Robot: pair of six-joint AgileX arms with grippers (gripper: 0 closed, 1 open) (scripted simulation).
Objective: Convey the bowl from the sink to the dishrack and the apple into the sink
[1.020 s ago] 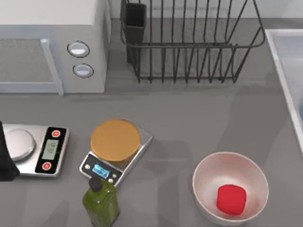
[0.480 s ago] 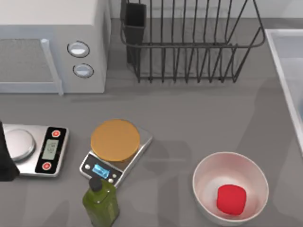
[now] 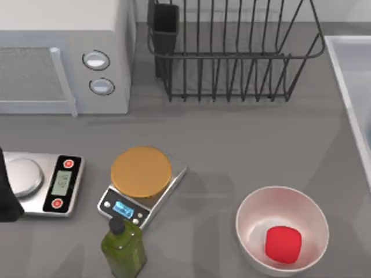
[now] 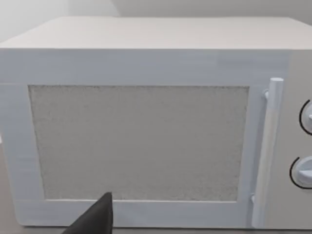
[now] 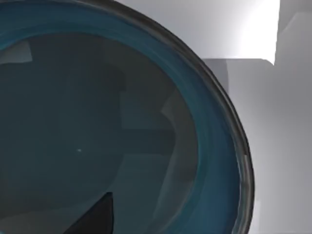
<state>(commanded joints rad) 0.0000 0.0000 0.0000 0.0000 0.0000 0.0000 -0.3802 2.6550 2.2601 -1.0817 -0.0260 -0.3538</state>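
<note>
The teal-blue bowl [image 5: 112,126] lies very close under the right wrist camera, inside the pale sink [image 5: 278,161]. My right gripper [image 5: 95,222] shows as a dark tip just above the bowl's inside. In the top view the sink [image 3: 346,75] is a light strip along the right edge. The black wire dishrack [image 3: 232,52] stands at the back middle with its cutlery cup [image 3: 164,26] at its left corner. The red apple [image 3: 283,244] rests in a white bowl [image 3: 282,200] at the front right. My left gripper [image 4: 95,219] is parked at the far left, facing the microwave.
A white microwave [image 3: 64,52] fills the back left. A silver scale [image 3: 43,182] sits at the left, and a second scale with a round orange-brown plate [image 3: 141,171] sits in the front middle. A green bottle [image 3: 123,246] stands in front of it.
Nothing on the table has moved. Only the faint shadows on the right half of the table have shifted slightly.
</note>
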